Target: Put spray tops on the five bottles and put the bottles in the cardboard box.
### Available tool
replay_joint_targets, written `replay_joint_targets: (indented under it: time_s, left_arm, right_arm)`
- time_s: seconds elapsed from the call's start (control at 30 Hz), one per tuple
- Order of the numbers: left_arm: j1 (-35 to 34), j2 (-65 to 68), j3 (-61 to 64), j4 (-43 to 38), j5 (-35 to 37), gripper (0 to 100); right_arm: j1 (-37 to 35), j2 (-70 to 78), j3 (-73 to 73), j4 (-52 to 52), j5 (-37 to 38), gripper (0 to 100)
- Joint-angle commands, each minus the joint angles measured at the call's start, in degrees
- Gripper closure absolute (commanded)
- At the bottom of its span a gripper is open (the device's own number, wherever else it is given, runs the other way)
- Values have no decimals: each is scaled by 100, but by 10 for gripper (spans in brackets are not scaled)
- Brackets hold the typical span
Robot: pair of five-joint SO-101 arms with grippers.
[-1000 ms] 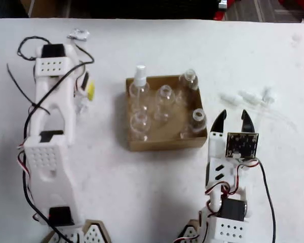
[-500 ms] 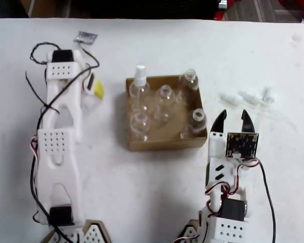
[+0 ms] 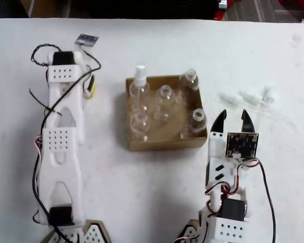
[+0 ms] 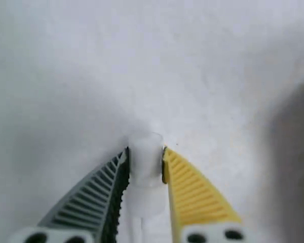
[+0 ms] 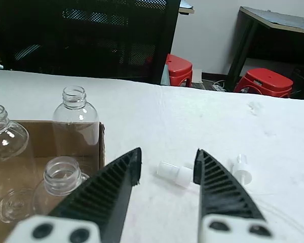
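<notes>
The left arm (image 3: 61, 136) is swinging straighter, its left gripper (image 3: 89, 87) clamping a spray top (image 4: 146, 174) beside the cardboard box (image 3: 133, 143), probably to cap a bottle (image 3: 164, 96) inside. The right gripper (image 3: 233, 117) is waiting, jaws spread wide.

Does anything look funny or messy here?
Four open bottles stand in the cardboard box with no tops; the capped bottle at a back corner has one. Loose spray tops lie on their sides on the table beside the box, and the left end effector grips one more.
</notes>
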Motion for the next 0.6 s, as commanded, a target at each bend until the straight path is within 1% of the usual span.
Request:
replay_joint_targets:
  time_s: [0.0,0.13,0.17,0.23,0.37,0.47,0.57]
  left_arm:
    - [66,-303,-527,167,-44,979]
    - [180,-857,-510,176,-18,979]
    - [207,-1015,-457,176,44,979]
    - [268,-1464,-123,185,387,979]
    - [637,-2774,1371,176,923,979]
    - [1112,-4048,2637,158,976,979]
    - [1560,-5253,3499,132,941,979]
  right_arm:
    - [-13,-4,53,-92,-9,850]
    - [-13,-4,53,-92,-9,850]
    - [-13,-4,53,-92,-9,850]
    - [-13,-4,53,-92,-9,850]
    - [92,-4,53,-119,-9,850]
    - [127,-4,53,-136,-9,850]
    - [127,-4,53,-136,-9,850]
